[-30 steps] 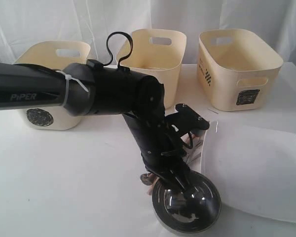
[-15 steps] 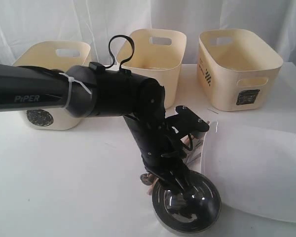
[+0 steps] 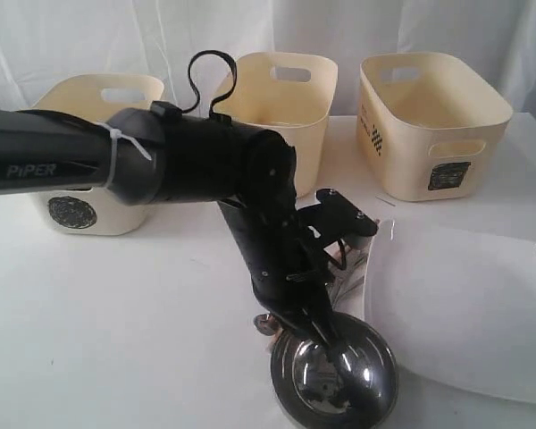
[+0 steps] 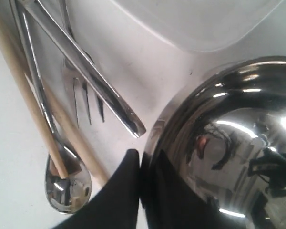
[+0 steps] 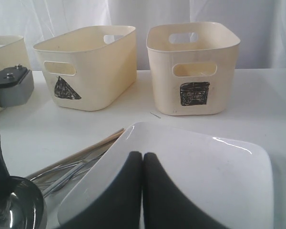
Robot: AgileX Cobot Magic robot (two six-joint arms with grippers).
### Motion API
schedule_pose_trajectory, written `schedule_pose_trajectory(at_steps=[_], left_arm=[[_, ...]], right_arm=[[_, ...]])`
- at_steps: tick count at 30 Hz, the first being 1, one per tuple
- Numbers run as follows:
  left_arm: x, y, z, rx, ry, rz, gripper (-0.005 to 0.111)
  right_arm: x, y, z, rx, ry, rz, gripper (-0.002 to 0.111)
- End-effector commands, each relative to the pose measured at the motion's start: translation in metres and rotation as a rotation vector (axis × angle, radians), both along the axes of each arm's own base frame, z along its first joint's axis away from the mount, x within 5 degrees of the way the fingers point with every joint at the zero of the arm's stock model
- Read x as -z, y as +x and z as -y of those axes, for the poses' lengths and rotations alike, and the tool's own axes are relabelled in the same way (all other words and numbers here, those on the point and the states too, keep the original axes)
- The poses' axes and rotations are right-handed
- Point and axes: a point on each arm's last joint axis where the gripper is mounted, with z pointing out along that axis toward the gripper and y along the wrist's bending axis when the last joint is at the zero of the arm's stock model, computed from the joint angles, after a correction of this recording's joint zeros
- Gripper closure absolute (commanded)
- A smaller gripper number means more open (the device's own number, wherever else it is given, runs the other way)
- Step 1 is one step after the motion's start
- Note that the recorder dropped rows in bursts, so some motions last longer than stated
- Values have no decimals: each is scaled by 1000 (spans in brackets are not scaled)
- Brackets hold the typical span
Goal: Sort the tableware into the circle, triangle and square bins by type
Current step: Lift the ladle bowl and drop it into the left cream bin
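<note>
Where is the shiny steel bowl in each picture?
Exterior view: steel bowl at the bottom middle, left of the white plate.
Left wrist view: steel bowl close up, beside the fork, near the white plate.
Right wrist view: steel bowl partly cut off, beside the white plate.
Shared landmark: the white plate.

White table, white curtain behind

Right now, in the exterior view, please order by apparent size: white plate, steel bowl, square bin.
1. white plate
2. square bin
3. steel bowl
The plate lies nearer the camera, so its lead over the bin is unsure.
</note>
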Motion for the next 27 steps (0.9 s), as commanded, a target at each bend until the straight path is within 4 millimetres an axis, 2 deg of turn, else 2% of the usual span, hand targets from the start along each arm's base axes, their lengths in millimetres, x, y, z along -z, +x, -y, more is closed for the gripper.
schedule_pose_trajectory(at_steps=[1,8,14,21,27], left_arm=[[-24,-5,-7,13,-23,21,107],[-50,-9,-16,29,-44,82,107],[-92,4,-44,-37,-110,178,107],[-142,61,-112,-303,-174,362,107],[-180,117,-185,-559,-263,556,107]], right_arm=[[0,0,0,6,8,13,108],[0,0,0,6,8,13,108],[0,0,0,6,8,11,108],[0,0,0,6,8,11,108],[0,0,0,6,8,11,108]])
